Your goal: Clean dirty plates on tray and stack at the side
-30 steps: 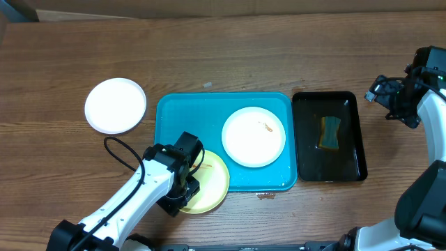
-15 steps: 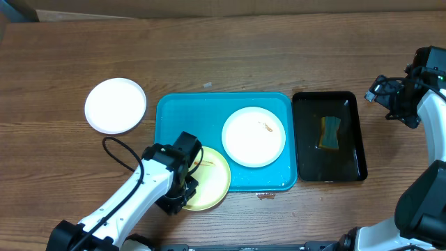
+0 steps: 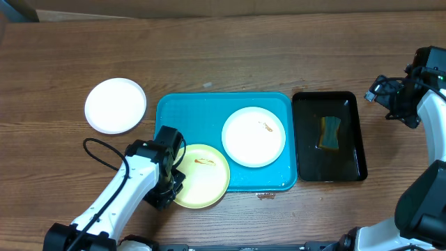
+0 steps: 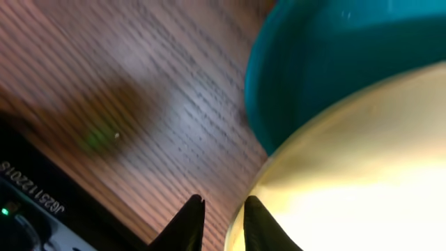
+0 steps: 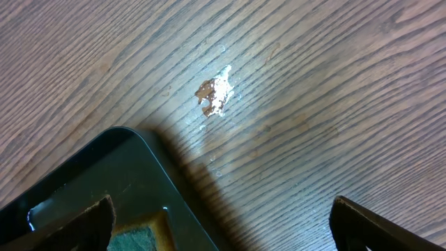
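Over the last second the left gripper [image 3: 169, 187] has slid from above the yellow-green plate [image 3: 205, 185] out to its rim, at the tray's [image 3: 209, 111] front left corner, and its fingers have drawn nearly together. Only a thin gap is left between them. The wrist view does not show if they already pinch the rim (it lies against one finger). The plate itself has moved slightly toward the back: it sits half over the tray's front edge, with its smear [image 3: 204, 162] now uncovered. I judge this to be a grasp for lifting it. The right gripper [image 5: 223, 209] is spread wide, well to the right of the tray. One white plate [image 3: 254, 137] lies in the tray and another white plate [image 3: 116, 105] lies left of it.
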{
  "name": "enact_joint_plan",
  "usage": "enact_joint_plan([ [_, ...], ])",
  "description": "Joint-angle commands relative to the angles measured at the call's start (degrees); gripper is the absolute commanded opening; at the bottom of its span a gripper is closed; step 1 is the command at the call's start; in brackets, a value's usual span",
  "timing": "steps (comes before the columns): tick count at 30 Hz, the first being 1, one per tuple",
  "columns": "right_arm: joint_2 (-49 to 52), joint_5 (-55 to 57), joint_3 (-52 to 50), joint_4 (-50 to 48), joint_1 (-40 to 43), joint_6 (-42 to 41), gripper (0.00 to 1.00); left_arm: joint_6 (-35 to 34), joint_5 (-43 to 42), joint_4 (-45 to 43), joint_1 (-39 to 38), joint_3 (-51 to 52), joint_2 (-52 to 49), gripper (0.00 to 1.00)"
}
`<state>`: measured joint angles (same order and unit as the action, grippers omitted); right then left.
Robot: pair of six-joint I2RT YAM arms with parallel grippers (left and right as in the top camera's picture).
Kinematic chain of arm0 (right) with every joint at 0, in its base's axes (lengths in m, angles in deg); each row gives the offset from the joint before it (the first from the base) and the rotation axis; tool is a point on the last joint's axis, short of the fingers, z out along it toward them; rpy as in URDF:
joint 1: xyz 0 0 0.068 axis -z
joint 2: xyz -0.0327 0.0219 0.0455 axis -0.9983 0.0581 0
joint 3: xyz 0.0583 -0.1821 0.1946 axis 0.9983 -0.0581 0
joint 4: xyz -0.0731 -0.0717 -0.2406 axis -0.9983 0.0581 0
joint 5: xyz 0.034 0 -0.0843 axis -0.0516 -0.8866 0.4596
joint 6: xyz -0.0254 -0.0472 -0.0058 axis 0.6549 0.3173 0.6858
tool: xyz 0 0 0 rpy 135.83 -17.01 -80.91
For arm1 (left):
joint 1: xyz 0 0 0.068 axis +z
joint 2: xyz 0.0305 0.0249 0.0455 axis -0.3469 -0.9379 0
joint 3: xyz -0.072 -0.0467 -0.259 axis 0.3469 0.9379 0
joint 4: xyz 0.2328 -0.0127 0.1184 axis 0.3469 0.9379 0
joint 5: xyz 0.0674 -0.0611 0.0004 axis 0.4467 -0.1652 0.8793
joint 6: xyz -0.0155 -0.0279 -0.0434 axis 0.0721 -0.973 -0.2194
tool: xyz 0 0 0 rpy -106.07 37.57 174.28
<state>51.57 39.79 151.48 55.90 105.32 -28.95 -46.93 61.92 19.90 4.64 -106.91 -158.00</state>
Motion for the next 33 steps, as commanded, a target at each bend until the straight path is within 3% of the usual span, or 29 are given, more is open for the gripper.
enact_joint_plan([
  [1, -0.98, 0.02, 0.09, -0.31, -0.15, -0.26, 1.00, 3.15, 1.66, -0.68, 1.07, 0.31, 0.59, 0.22],
  [15, -0.98, 0.02, 0.09, -0.31, -0.15, -0.26, 1.00, 5.33, 6.27, -3.13, 1.09, 0.31, 0.59, 0.15],
  [33, -0.98, 0.02, 0.09, -0.31, -0.15, -0.26, 1.00, 5.35, 19.30, -5.03, 1.14, 0.02, 0.59, 0.09],
])
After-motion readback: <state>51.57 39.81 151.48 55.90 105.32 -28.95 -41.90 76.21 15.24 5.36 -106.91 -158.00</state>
